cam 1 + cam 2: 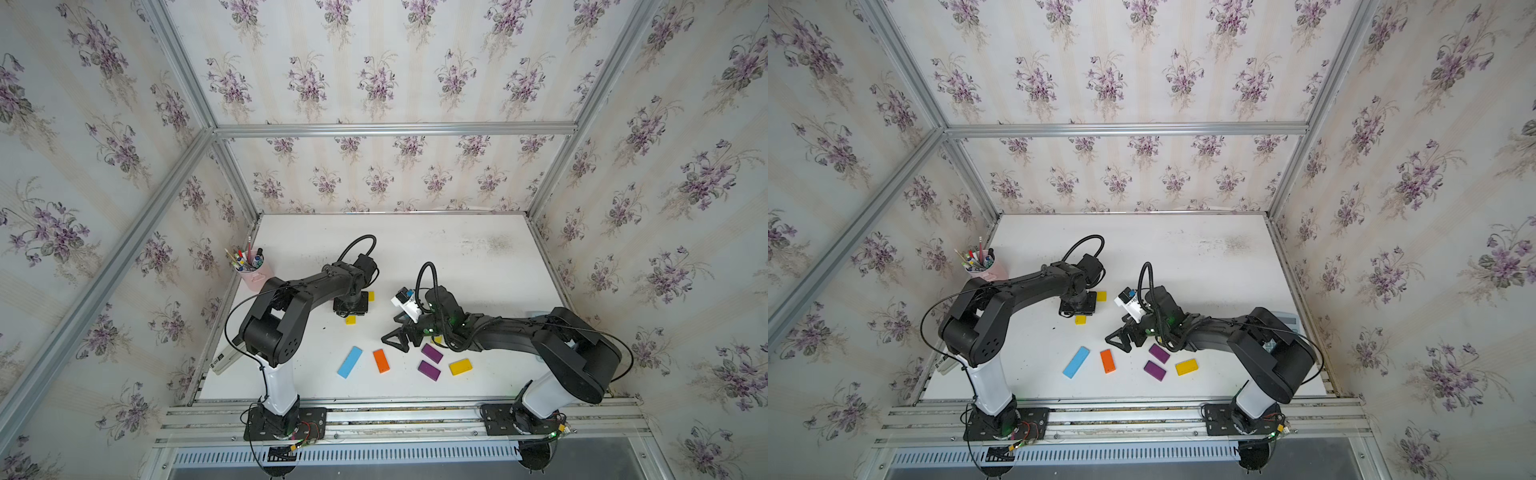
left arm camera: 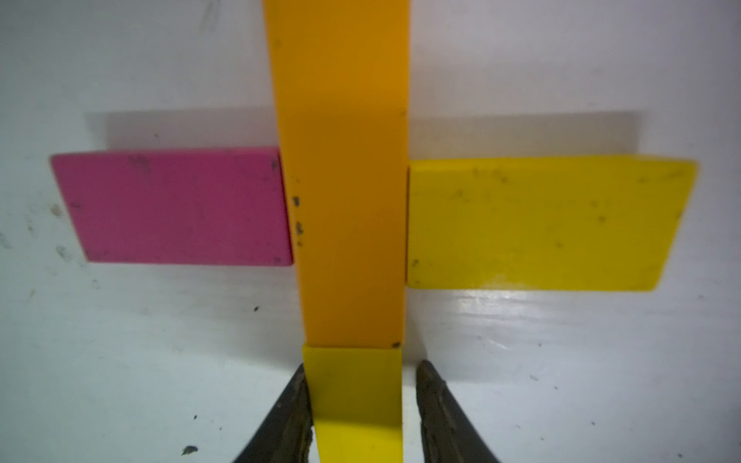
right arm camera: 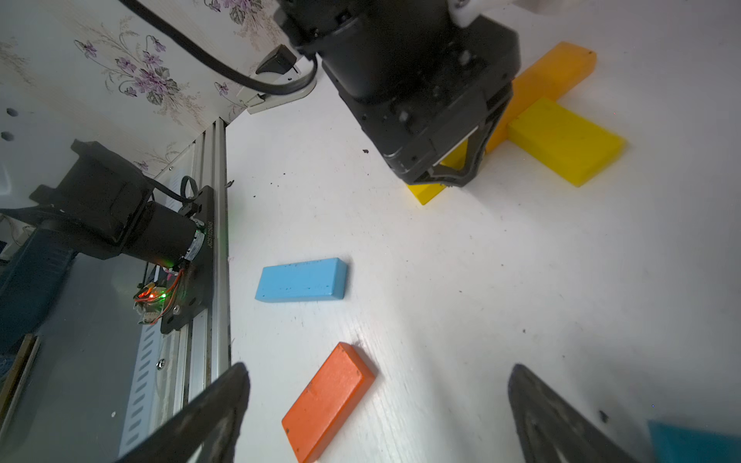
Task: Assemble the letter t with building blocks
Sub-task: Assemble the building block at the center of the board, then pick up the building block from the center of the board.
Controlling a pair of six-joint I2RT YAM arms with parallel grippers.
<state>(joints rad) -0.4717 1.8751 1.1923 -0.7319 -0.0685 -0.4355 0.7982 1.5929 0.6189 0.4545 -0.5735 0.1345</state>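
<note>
Now our left gripper [image 2: 363, 364] straddles the short yellow block [image 2: 353, 389] at the end of the orange stem [image 2: 341, 180], one finger touching, the other just clear. A pink block [image 2: 172, 206] and a larger yellow block [image 2: 545, 224] abut the stem as crossbar; our right gripper [image 3: 379, 368] gapes wide above the desk [image 3: 481, 280].

Partial letter t [image 2: 341, 200], loose blocks [image 1: 381, 360] nearby

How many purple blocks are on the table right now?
2. The far purple block lies beside the right arm; the near purple block lies closer to the front rail, left of a yellow block. That arm may hide more.
</note>
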